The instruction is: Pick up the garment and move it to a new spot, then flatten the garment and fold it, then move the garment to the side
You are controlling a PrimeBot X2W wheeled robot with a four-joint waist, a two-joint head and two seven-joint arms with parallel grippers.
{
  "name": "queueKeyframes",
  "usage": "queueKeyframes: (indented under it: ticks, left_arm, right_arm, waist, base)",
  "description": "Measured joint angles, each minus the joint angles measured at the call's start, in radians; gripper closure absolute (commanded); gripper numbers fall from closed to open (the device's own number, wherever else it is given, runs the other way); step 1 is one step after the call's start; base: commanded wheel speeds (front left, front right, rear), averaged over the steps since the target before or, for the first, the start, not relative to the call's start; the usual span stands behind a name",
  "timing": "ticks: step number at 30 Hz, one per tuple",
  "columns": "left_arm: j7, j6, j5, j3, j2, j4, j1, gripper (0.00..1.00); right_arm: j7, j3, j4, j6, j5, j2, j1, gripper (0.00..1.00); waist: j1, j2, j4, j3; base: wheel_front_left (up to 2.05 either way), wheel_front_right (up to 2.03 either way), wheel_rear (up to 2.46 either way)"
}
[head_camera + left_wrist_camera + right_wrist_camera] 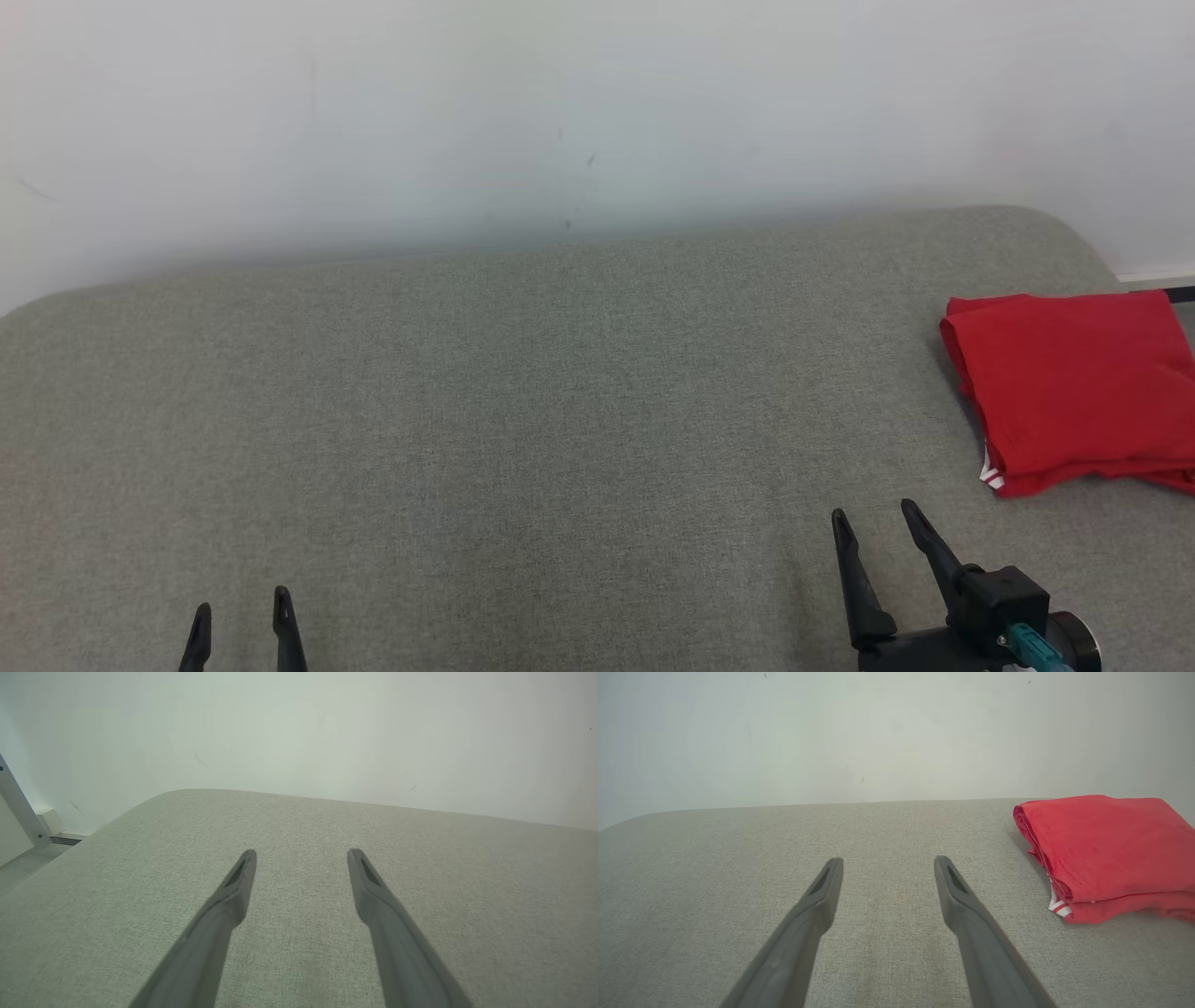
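The garment [1074, 387] is red, folded into a compact rectangle, and lies at the far right of the grey cushioned surface [523, 401]. A bit of white-and-red trim shows at its near left corner. In the right wrist view the garment [1111, 851] lies to the right of the fingers, apart from them. My right gripper [873, 513] stands open at the lower right, below and left of the garment, holding nothing; the same open gripper [887, 861] hovers over bare fabric. At the lower left my left gripper [241, 607] is open and empty, also seen as the gripper [301, 853] above bare fabric.
A white wall [560, 112] runs behind the surface. The surface's rounded far corners show at left and right. In the left wrist view a grey metal bar [18, 807] and floor lie past the left edge.
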Motion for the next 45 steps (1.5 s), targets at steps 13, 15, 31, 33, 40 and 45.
queueKeyframes:
  ticks: [13, 15, 31, 33, 40, 45]
  left_arm:
    - [0.000, -0.004, -0.008, -0.007, 0.000, 0.013, 0.000, 0.00]
    - [0.000, -0.004, -0.008, -0.007, 0.000, 0.014, 0.000, 0.00]
    - [0.061, -0.018, -0.200, 0.000, -0.005, 0.071, -0.012, 1.00]
    - [0.069, -0.022, -0.240, 0.000, -0.005, 0.071, -0.015, 1.00]
    - [0.098, -0.032, -0.357, 0.002, -0.005, 0.071, -0.033, 1.00]
    - [0.117, -0.036, -0.435, 0.004, -0.005, 0.071, -0.047, 1.00]
  right_arm:
    - [0.002, 0.002, 0.019, 0.000, 0.012, 0.000, -0.004, 0.00]
    - [0.002, 0.002, 0.019, 0.000, 0.012, 0.000, -0.004, 0.00]
    - [0.039, -0.016, 0.071, 0.000, 0.226, 0.000, 0.011, 1.00]
    - [0.047, -0.018, 0.071, 0.000, 0.266, 0.001, 0.009, 1.00]
    - [0.065, -0.025, 0.070, 0.000, 0.395, 0.001, -0.003, 1.00]
    - [0.079, -0.031, 0.070, 0.000, 0.479, 0.001, -0.010, 1.00]
  waist:
    - [0.0000, 0.0000, -0.005, 0.002]
    - [0.0000, 0.0000, -0.004, 0.002]
    - [0.0000, 0.0000, 0.002, 0.003]
    - [0.0000, 0.0000, 0.003, 0.003]
    - [0.0000, 0.0000, 0.007, 0.003]
    - [0.0000, 0.0000, 0.009, 0.003]
  base:
    - [0.00, 0.00, 0.00]
    - [0.00, 0.00, 0.00]
    - [0.00, 0.00, 0.00]
    - [0.00, 0.00, 0.00]
    - [0.00, 0.00, 0.00]
    - [0.00, 0.00, 0.00]
